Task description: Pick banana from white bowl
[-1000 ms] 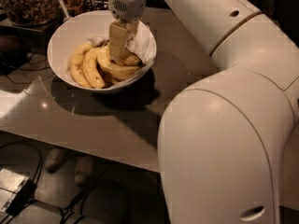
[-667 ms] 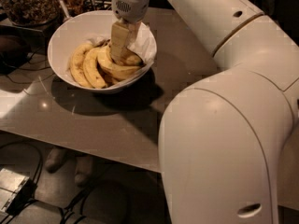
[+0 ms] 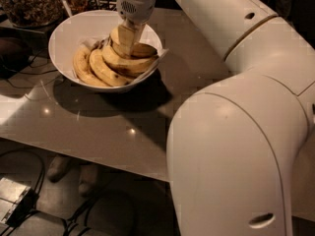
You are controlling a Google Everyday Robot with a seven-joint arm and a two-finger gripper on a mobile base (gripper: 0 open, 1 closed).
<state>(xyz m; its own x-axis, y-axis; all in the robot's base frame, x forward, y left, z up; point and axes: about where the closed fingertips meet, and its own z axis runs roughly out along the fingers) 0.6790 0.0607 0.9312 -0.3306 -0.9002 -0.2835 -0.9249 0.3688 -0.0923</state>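
Gripper (image 3: 127,39) is down inside the white bowl (image 3: 69,31), pointing straight down from a pale wrist, its tip right on the heap of fruit toward the bowl's far side. Can't tell from where I stand whether it's got a grip on anything: tip & fruit are the same tan-yellow & run together. Banana (image 3: 141,50) lies highest in the pile, right at the gripper's tip, running toward the bowl's right rim. Approx. 4 more bananas (image 3: 103,70) lie below it, curved side by side along the near-left wall, w/ brown flecks on the skins. Bit of white paper (image 3: 160,53) pokes over the right rim. Bowl sits on a grey, glossy table (image 3: 113,122), near its far-left corner, w/ a dark shadow on the near side. Jar of nuts (image 3: 27,4) stands behind the bowl at far left, close to it; touching or not, can't say. Robot's big white arm (image 3: 236,132) fills the right side, elbow nearest me, forearm reaching back over the table to the bowl. Cables (image 3: 24,200) lie on the floor below the table's near-left edge.
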